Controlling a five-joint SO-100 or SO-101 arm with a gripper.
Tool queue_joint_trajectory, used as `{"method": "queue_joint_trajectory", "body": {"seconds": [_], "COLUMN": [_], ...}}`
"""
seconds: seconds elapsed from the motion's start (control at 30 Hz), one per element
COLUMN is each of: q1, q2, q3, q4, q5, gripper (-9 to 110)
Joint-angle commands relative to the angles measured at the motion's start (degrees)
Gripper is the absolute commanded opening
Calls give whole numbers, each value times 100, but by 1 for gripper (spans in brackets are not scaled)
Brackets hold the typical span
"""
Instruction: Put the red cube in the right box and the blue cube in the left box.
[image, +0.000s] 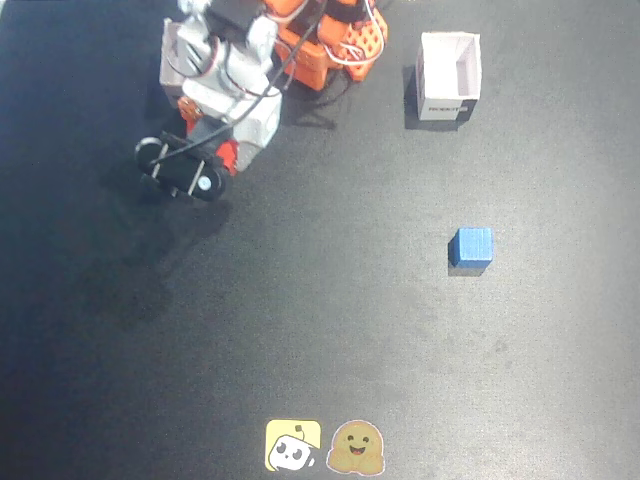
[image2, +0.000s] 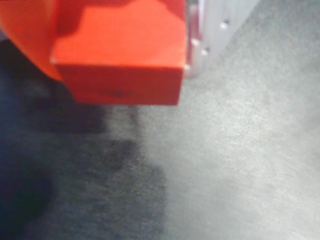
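Your red cube (image2: 117, 60): bright, smooth (fills upper left of wrist view) | gripper (image: 225, 155) pinching it | blue cube (image: 470, 247): faint lines

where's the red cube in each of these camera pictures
Fixed view: the small orange-red solid cube shows only as a sliver at the gripper, left of centre, upper part.
Wrist view: it fills the upper left, close to the lens, blurred.
Shared landmark: the dark grey mat beneath.
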Motion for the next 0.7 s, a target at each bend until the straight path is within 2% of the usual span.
{"method": "queue_joint_trajectory", "body": {"seconds": [0.0,0.67], "q1": [255,2408], "q2": [202,229], "q3": [-308,-299], "q4": [79,387], "q5": [-35,-141], "gripper": [11,12]}}
